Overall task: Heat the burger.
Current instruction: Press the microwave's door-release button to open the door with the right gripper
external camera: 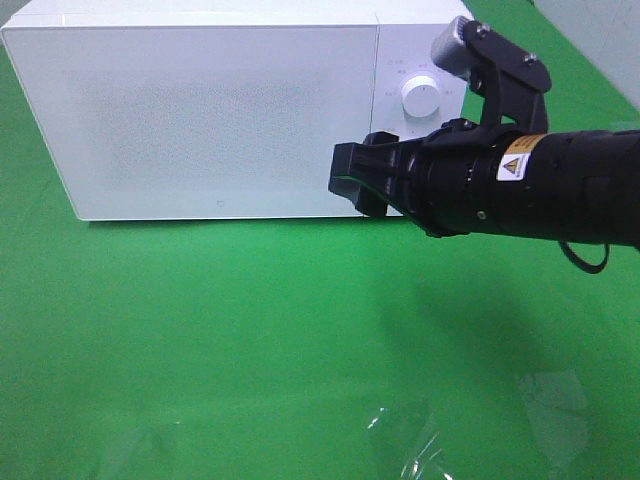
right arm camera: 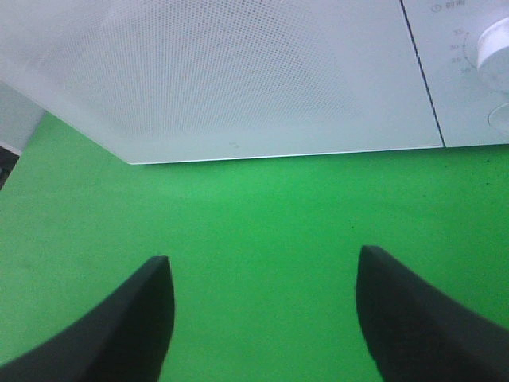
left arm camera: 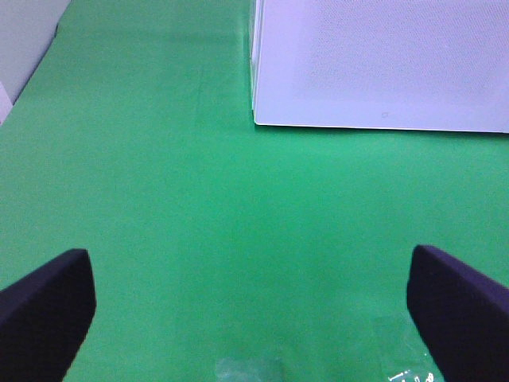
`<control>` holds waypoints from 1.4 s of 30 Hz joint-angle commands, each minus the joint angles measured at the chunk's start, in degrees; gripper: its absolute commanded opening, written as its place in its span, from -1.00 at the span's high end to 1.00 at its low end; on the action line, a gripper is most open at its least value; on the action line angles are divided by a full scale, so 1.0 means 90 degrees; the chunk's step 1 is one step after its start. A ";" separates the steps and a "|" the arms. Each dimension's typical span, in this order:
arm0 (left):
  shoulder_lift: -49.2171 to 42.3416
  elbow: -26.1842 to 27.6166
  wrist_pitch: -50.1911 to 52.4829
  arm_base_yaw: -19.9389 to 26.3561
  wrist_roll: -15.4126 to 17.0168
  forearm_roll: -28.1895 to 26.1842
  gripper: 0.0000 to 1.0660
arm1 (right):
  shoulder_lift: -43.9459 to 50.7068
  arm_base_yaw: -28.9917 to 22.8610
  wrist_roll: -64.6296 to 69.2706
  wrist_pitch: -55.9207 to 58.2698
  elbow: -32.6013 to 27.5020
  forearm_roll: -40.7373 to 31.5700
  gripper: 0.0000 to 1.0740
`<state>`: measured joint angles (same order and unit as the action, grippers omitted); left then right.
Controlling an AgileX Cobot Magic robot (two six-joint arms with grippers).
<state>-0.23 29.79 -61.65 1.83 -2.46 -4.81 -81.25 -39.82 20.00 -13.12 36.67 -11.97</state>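
Hovering by boxy white microwave [external camera: 200, 110], black right gripper [right arm camera: 262, 314] spread; left gripper [left arm camera: 253, 306] spread over green cloth [left arm camera: 199, 231].

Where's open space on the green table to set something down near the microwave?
Bare green cloth runs in front of the microwave, from its left corner to the right gripper. It is crowded toward the microwave's right end, where that gripper hovers, and clear plastic scraps lie near the front edge.

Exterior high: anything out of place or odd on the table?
No burger in any view. Crinkled clear film lies on the green cloth in front of the shut microwave. Right gripper and left gripper are open, empty.
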 commanded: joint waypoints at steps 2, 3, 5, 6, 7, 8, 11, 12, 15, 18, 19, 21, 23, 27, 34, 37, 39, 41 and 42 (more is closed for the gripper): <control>-0.0102 -0.0025 0.0045 -0.0032 0.0038 -0.0006 -0.85 | 0.0847 0.0191 -0.0083 0.1375 -0.0019 0.1089 -0.20; -0.0102 -0.0025 0.0045 -0.0032 0.0038 -0.0006 -0.85 | 0.0847 0.0191 -0.0083 0.1375 -0.0019 0.1089 -0.20; -0.0102 -0.0025 0.0045 -0.0032 0.0038 -0.0006 -0.85 | 0.0968 0.0191 -0.0083 0.1617 -0.0019 0.1203 -0.20; -0.0102 -0.0025 0.0045 -0.0032 0.0038 -0.0006 -0.85 | 0.1184 0.0191 -0.0083 0.2088 -0.0019 0.1381 -0.20; -0.0102 -0.0025 0.0045 -0.0032 0.0038 -0.0006 -0.85 | 0.1184 0.0191 -0.0083 0.2088 -0.0019 0.1381 -0.20; -0.0102 -0.0025 0.0045 -0.0032 0.0038 -0.0006 -0.85 | 0.1401 0.0191 -0.0083 0.2508 -0.0019 0.1509 -0.20; -0.0102 -0.0025 0.0045 -0.0032 0.0038 -0.0006 -0.85 | 0.1999 0.0166 -0.0095 0.3374 -0.0019 0.1553 -0.20; -0.0102 -0.0025 0.0045 -0.0032 0.0038 -0.0006 -0.85 | 0.1999 0.0166 -0.0095 0.3374 -0.0019 0.1553 -0.20; -0.0102 -0.0025 0.0045 -0.0032 0.0038 -0.0006 -0.85 | 0.2508 0.0166 -0.0108 0.3877 -0.0019 0.1585 -0.20; -0.0102 -0.0025 0.0045 -0.0032 0.0038 -0.0006 -0.85 | 0.3183 0.0166 -0.0325 0.4316 -0.0019 0.1681 -0.28; -0.0102 -0.0025 0.0045 -0.0032 0.0038 -0.0006 -0.85 | 0.3183 0.0166 -0.0325 0.4316 -0.0019 0.1681 -0.28; -0.0102 -0.0025 0.0045 -0.0032 0.0038 -0.0006 -0.85 | 0.3304 0.0166 -0.0401 0.4444 -0.0019 0.1681 -0.31; -0.0102 -0.0025 0.0045 -0.0032 0.0038 -0.0006 -0.85 | 0.3801 0.0166 -0.0547 0.4997 -0.0019 0.1713 -0.47; -0.0102 -0.0025 0.0045 -0.0032 0.0038 -0.0006 -0.85 | 0.4100 0.0166 -0.0554 0.5392 -0.0019 0.1878 -0.49; -0.0102 -0.0025 0.0045 -0.0032 0.0038 -0.0006 -0.85 | 0.4806 0.0185 -0.0554 0.6341 -0.0025 0.2177 -0.46; -0.0102 -0.0025 0.0045 -0.0032 0.0038 -0.0006 -0.85 | 0.5157 0.0293 -0.0528 0.6723 -0.0025 0.2241 -0.44; -0.0102 -0.0025 0.0045 -0.0032 0.0038 -0.0006 -0.85 | 0.5322 0.0554 -0.0528 0.6844 -0.0025 0.2203 -0.43; -0.0102 -0.0025 0.0045 -0.0032 0.0038 -0.0006 -0.85 | 0.5430 0.0732 -0.0535 0.6895 -0.0025 0.2203 -0.42; -0.0102 -0.0025 0.0045 -0.0032 0.0038 -0.0006 -0.85 | 0.5621 0.1038 -0.0535 0.6952 -0.0025 0.2190 -0.42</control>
<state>-0.23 29.79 -61.65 1.83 -2.46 -4.81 -33.23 -34.03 15.47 48.07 36.55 7.73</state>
